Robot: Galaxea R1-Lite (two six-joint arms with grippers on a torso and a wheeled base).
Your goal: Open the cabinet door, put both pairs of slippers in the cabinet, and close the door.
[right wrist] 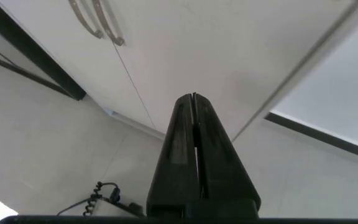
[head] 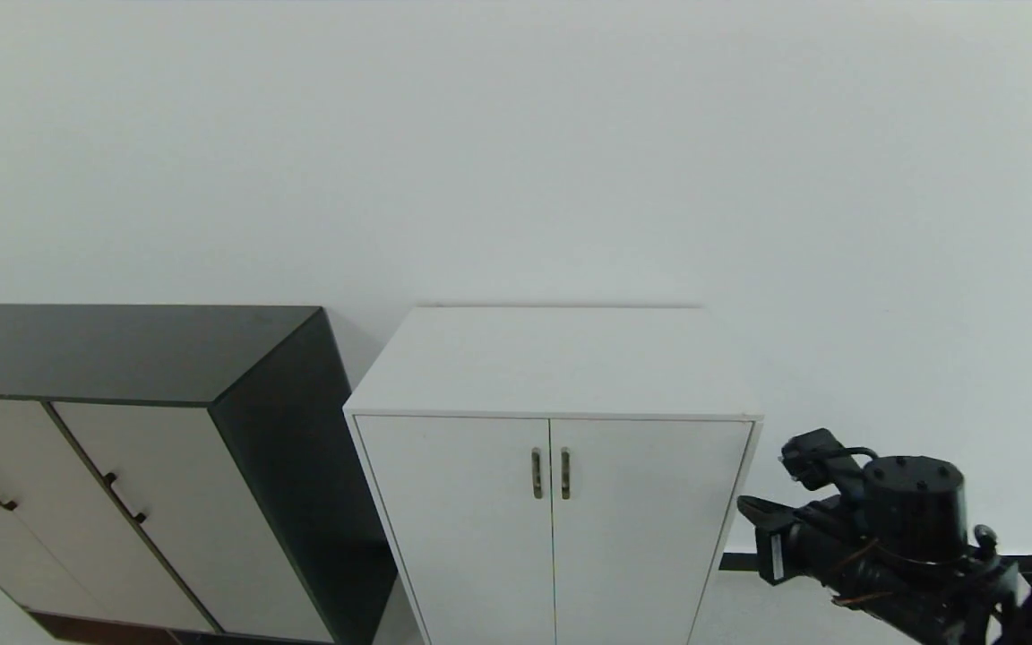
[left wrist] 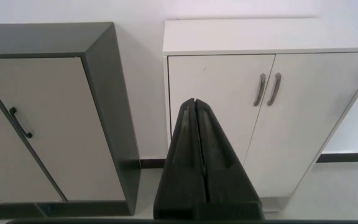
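Note:
The white cabinet (head: 552,358) stands against the wall with both doors shut; its two metal handles (head: 550,473) meet at the middle seam. In the left wrist view my left gripper (left wrist: 196,101) is shut with nothing in it, held well back from the cabinet's left door (left wrist: 219,106). My right gripper (right wrist: 194,97) is also shut and holds nothing, low in front of the right door (right wrist: 185,50), with the handles (right wrist: 98,22) off to one side. In the head view my right arm (head: 874,537) sits beside the cabinet's right edge.
A black cabinet (head: 122,349) with pale doors and dark handles stands close to the left of the white one. A black baseboard (right wrist: 325,137) runs along the wall. A coiled black cable (right wrist: 101,190) lies on the floor below my right gripper.

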